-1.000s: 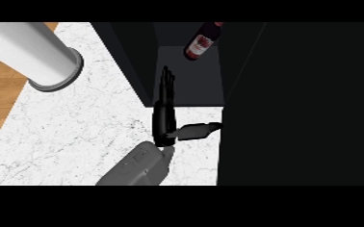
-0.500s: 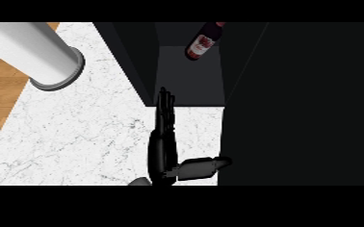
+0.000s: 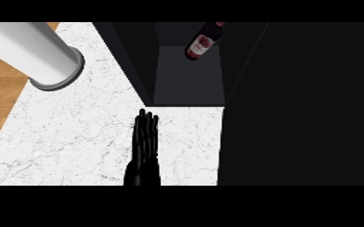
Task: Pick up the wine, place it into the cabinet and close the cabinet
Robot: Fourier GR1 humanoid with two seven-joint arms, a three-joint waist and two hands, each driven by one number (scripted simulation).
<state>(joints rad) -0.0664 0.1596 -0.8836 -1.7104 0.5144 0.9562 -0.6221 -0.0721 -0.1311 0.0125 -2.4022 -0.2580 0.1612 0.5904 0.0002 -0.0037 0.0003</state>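
The wine bottle (image 3: 202,43), dark with a red and white label, stands inside the open dark cabinet (image 3: 188,79), towards its back right. My left hand (image 3: 144,149) is over the white marble counter just in front of the cabinet's opening. It is seen flat with straight fingers pointing at the cabinet, and it holds nothing. It is well apart from the bottle. The cabinet's door (image 3: 292,106) stands open as a wide black panel on the right. My right hand shows nowhere.
A large white cylinder (image 3: 39,53) stands on the counter (image 3: 71,134) at the upper left. Beyond the counter's left edge is wooden floor (image 3: 10,84).
My left hand has drawn back from the cabinet's opening towards the view's lower edge. Its forearm and thumb have slipped out of sight. The bottle has stayed in place.
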